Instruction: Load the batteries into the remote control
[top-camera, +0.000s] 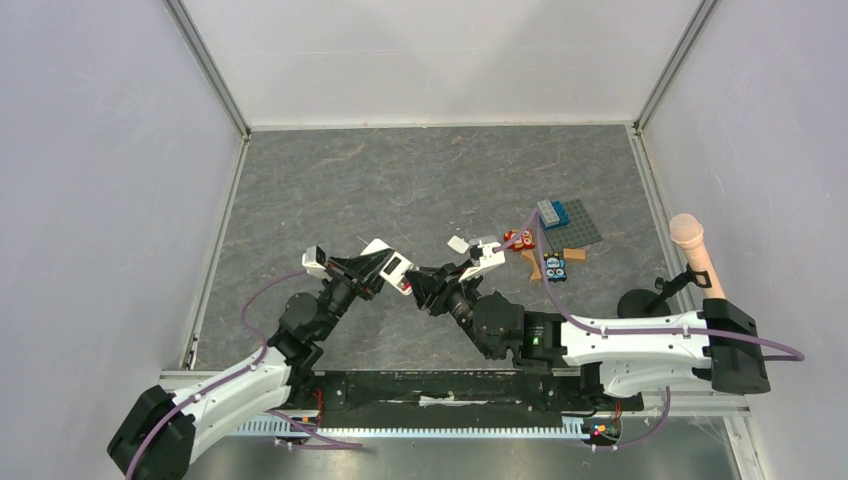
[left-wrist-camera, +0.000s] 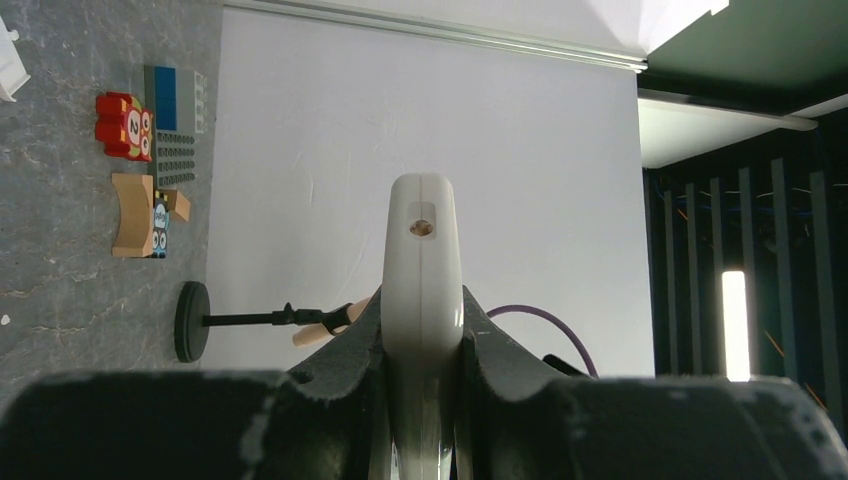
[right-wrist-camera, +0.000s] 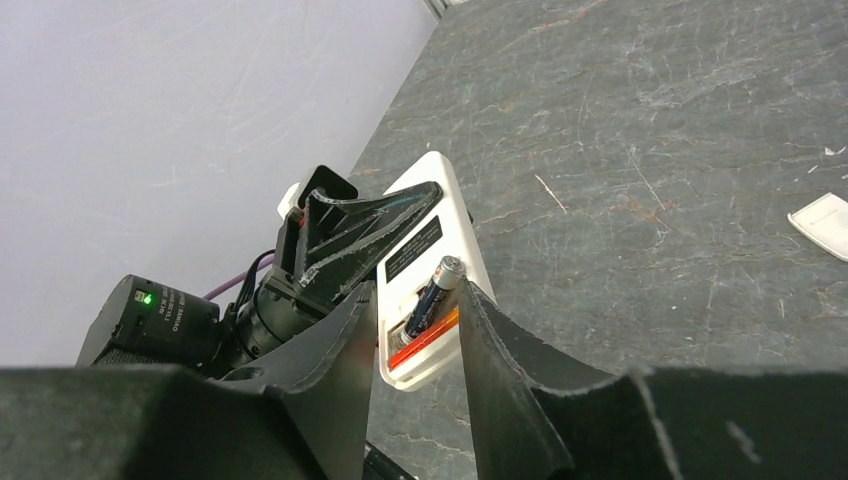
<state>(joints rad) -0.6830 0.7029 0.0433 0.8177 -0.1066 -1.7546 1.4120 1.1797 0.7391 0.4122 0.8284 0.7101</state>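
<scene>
At the centre of the top view, just above the arm bases, you find the small flat white plastic remote control (top-camera: 392, 263) held off the grey stone-patterned table (top-camera: 400, 180). The left gripper (left-wrist-camera: 423, 308) is clamped on it. In the left wrist view the remote control stands edge-on between the two black fingers, which press against both of its flat sides.

In the lower centre of the right wrist view you see the white back facing up with the battery bay exposed. The thin orange-red battery (right-wrist-camera: 428, 338) lies flat along the lower right edge of the bay. The thin dark battery (right-wrist-camera: 432, 295) with the silvery end sits beside it, tilted, with its silvery end raised toward the upper right.

The right gripper (right-wrist-camera: 418, 310) holds nothing. Its jaws stand apart, one finger on each side of the bay end. You cannot tell whether the fingers touch the casing.

At the right edge of the same view, a small loose white cover piece (right-wrist-camera: 822, 222) lies on the table, well apart from the remote control.
</scene>
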